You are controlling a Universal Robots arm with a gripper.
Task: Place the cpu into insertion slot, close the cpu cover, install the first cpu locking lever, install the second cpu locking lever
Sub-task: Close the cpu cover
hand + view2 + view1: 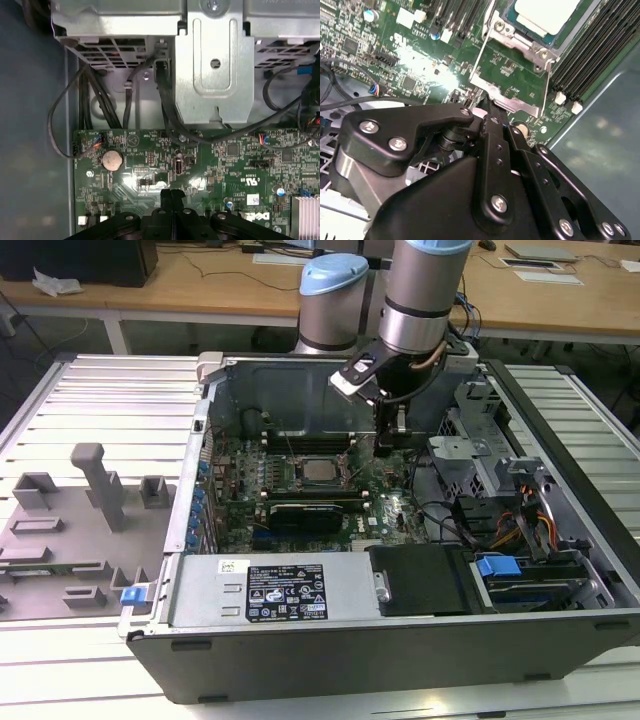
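The chip (547, 12), light and fragile, lies in the socket (522, 44). Just beside the socket, the cover (506, 101), thin springy metal, seems swung open. The gripper (489, 106), fingers pressed together, touches its free edge, probably the safest contact.

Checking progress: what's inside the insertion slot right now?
The cpu lies in the insertion slot, pale metal top facing up. The pin field beneath it is hidden by the chip.
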